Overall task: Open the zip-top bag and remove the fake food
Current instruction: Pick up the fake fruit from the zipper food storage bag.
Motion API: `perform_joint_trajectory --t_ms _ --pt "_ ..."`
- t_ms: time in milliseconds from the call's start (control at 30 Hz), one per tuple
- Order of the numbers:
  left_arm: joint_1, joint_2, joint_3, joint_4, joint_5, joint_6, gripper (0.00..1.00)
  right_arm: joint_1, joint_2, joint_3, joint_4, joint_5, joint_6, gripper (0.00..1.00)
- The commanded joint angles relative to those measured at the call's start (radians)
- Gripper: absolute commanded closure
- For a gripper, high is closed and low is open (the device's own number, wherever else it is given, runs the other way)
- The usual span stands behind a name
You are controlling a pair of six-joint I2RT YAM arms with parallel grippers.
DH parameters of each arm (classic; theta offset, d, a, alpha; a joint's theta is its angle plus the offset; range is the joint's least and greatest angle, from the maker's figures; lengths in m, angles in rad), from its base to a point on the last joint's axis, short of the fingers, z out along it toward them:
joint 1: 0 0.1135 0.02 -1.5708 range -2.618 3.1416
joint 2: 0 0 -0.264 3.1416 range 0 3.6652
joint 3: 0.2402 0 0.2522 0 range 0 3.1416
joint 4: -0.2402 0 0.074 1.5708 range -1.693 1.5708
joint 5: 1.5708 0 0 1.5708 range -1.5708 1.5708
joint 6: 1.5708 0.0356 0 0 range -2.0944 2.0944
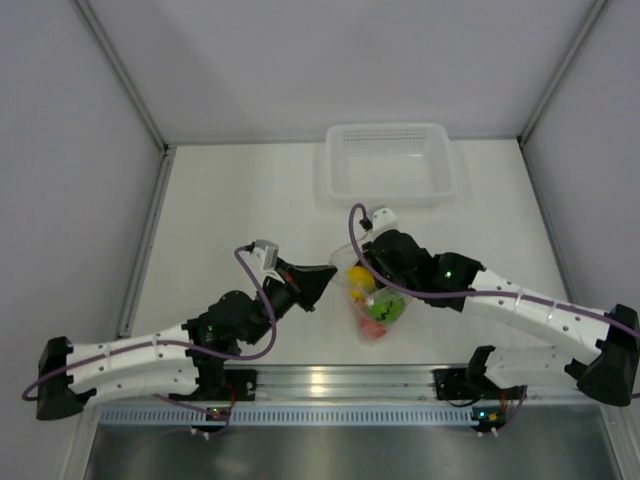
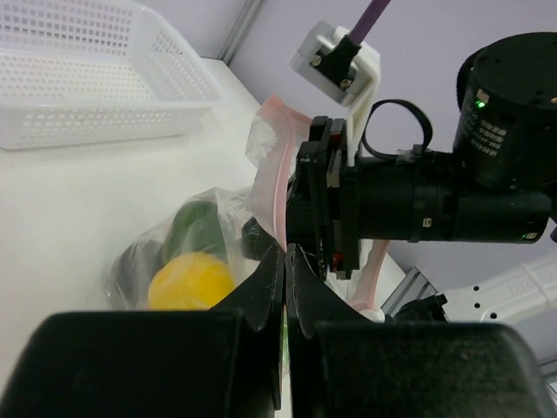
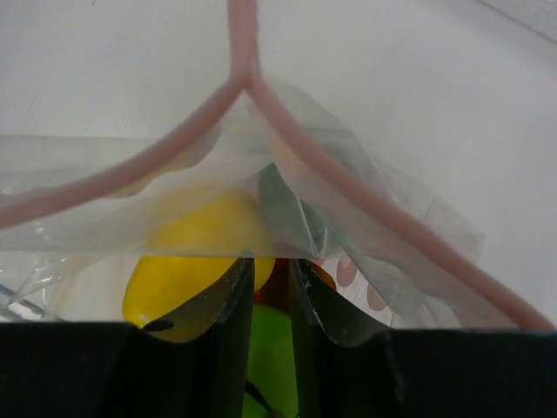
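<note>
The zip-top bag (image 1: pixel 378 308) lay on the counter (image 1: pixel 230 200) between both arms, its pink zip strip (image 3: pixel 300 152) parted into a Y. The left gripper (image 2: pixel 285 261) was pressed together on one lip. The right gripper (image 3: pixel 271 266) stood narrowly spread inside the bag's open mouth, clamping nothing visibly. The film looked thin, limp and slippery, so the stiffer strip seemed the best hold. The fake food (image 2: pixel 190 280), light and rounded, would likely roll once tipped out.
</note>
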Motion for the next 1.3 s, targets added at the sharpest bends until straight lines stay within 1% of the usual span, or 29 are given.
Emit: perform_joint_trajectory --t_ms 0,133,333,533,733,867,967,1100,1133,1267 --pt "0.0 0.004 0.049 0.025 0.012 0.008 1.0 0.003 0.032 0.031 0.071 0.004 -0.042 0.75" --pt "0.0 -0.009 0.038 0.025 -0.011 0.012 1.0 0.0 0.019 0.036 0.087 -0.113 -0.046 0.75" --pt "0.0 -0.01 0.019 0.025 -0.019 0.003 1.0 -0.003 0.013 0.08 0.029 -0.188 -0.023 0.7" --pt "0.0 0.005 0.023 0.027 -0.016 -0.008 1.0 -0.002 -0.004 0.068 0.064 -0.298 0.008 0.7" --pt "0.0 0.021 0.04 0.028 0.01 0.006 1.0 -0.002 0.036 0.123 -0.005 -0.332 0.008 0.7" --pt "0.0 0.021 0.046 0.041 0.029 0.006 1.0 -0.002 0.033 0.131 -0.023 -0.306 0.028 0.7" --pt "0.0 0.021 0.048 0.051 0.035 0.003 1.0 -0.002 0.054 0.132 -0.029 -0.308 0.037 0.68" --pt "0.0 0.031 0.06 0.051 0.039 0.002 1.0 0.003 0.096 0.139 -0.046 -0.222 0.063 0.66" --pt "0.0 0.034 0.061 0.053 0.041 0.0 1.0 0.003 0.099 0.136 -0.046 -0.184 0.072 0.62" --pt "0.0 0.044 0.065 0.051 0.038 -0.003 1.0 0.004 0.127 0.116 -0.033 -0.133 0.114 0.57"
